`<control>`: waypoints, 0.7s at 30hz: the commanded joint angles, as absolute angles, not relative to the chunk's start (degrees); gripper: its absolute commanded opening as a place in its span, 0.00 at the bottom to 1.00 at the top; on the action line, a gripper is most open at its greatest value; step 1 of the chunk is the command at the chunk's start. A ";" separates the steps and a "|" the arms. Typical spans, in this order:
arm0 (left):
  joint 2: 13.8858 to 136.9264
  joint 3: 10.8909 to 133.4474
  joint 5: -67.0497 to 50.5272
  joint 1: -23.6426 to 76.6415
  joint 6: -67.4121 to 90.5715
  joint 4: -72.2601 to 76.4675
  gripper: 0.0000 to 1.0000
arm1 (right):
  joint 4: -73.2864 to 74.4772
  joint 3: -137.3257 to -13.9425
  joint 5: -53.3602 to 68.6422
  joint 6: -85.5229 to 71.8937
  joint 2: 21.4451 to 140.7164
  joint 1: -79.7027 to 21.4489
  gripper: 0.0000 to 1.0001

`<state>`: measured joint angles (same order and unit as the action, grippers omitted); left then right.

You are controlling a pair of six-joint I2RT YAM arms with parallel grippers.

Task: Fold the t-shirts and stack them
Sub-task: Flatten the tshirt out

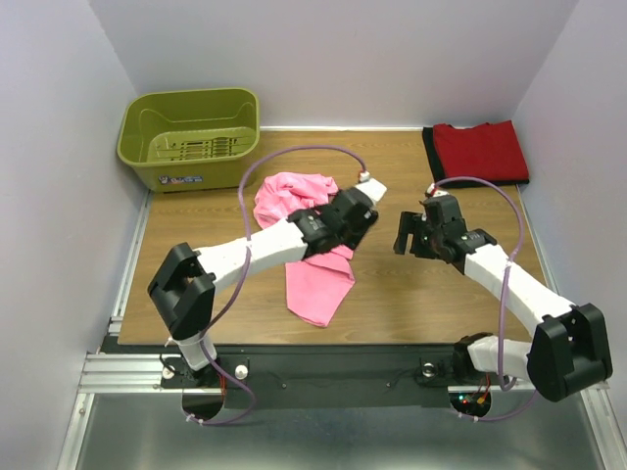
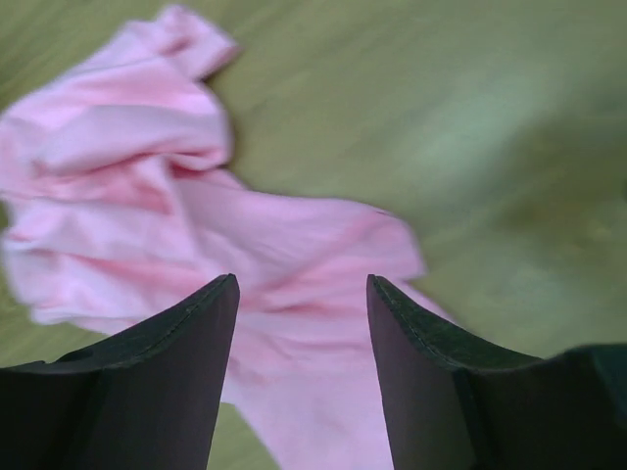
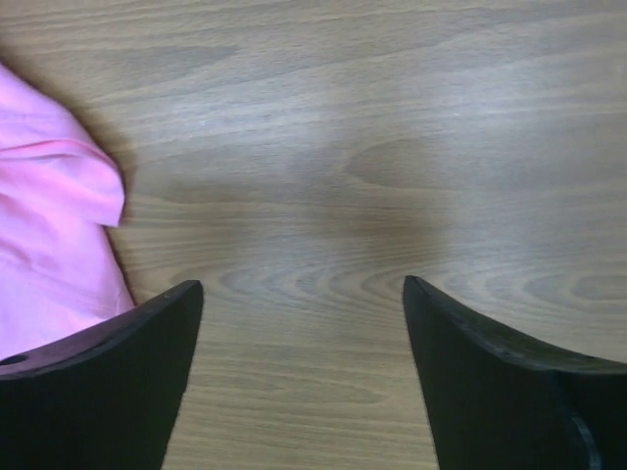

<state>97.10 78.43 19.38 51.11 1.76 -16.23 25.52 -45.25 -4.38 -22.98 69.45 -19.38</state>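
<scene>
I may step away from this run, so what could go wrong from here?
The pink t-shirt lies bunched, so the open left gripper above it might pinch several layers at once. The open right gripper hangs over bare table beside the shirt's edge; closing there would likely miss cloth.

The 2 arms stretch forward from their bases and angle inward toward each other. The left arm [image 1: 265,245] runs low and long to the right, and the left gripper [image 2: 302,284] tilts downward with its jaws apart. The right arm [image 1: 509,284] bends left, and the right gripper [image 3: 304,289] faces the other with its jaws spread wider. The 2 grippers are near each other but apart.
</scene>
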 commanded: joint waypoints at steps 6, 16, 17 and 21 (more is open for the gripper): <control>104.84 82.61 16.79 57.39 11.07 -19.69 0.52 | 24.96 -42.72 -11.07 -25.40 66.71 -19.25 0.95; 114.60 87.01 15.56 57.48 9.75 -20.92 0.50 | 25.75 -40.78 -12.66 -27.16 62.58 -19.25 0.95; 114.87 87.10 15.56 57.48 9.67 -20.74 0.50 | 25.84 -40.69 -12.57 -27.25 62.49 -19.25 0.96; 116.45 87.71 15.91 57.39 8.88 -20.57 0.50 | 26.02 -40.52 -12.13 -27.33 62.40 -19.25 0.96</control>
<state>116.57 84.42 15.38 57.36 9.47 -20.51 26.48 -41.08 -11.03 -26.39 63.35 -19.38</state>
